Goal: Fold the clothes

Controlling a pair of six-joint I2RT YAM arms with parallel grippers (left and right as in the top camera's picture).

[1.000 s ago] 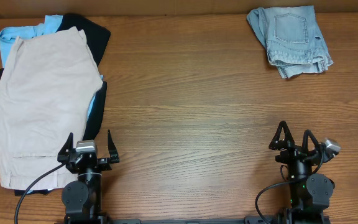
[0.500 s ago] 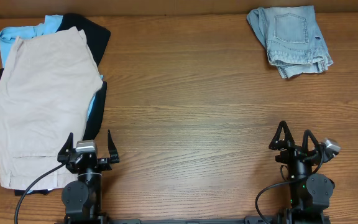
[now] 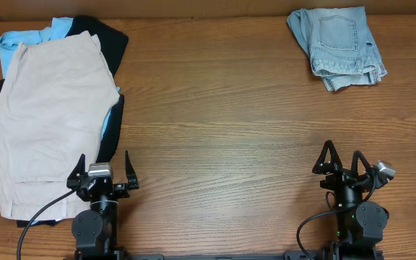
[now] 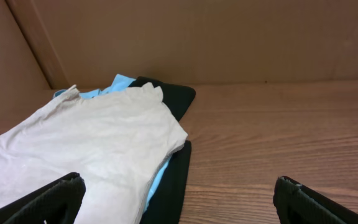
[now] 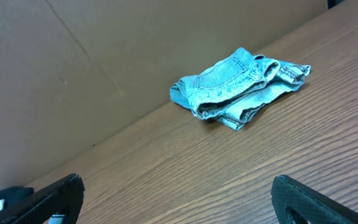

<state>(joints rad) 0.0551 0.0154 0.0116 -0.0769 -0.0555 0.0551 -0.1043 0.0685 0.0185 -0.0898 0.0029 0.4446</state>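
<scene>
The light-beige khaki shorts point(image 3: 49, 115) lie spread on top of a pile at the table's left, over a light-blue shirt point(image 3: 31, 35) and black trousers point(image 3: 110, 36). The left wrist view shows the khaki shorts point(image 4: 86, 143), the blue shirt point(image 4: 120, 84) and the black trousers point(image 4: 173, 96). Folded faded denim shorts point(image 3: 338, 47) lie at the far right and show in the right wrist view point(image 5: 238, 84). My left gripper point(image 3: 101, 167) is open and empty at the pile's near right edge. My right gripper point(image 3: 344, 157) is open and empty over bare wood.
The wooden table point(image 3: 222, 123) spans the view between the pile and the denim shorts. A brown cardboard wall point(image 4: 216, 37) stands along the back and the left side.
</scene>
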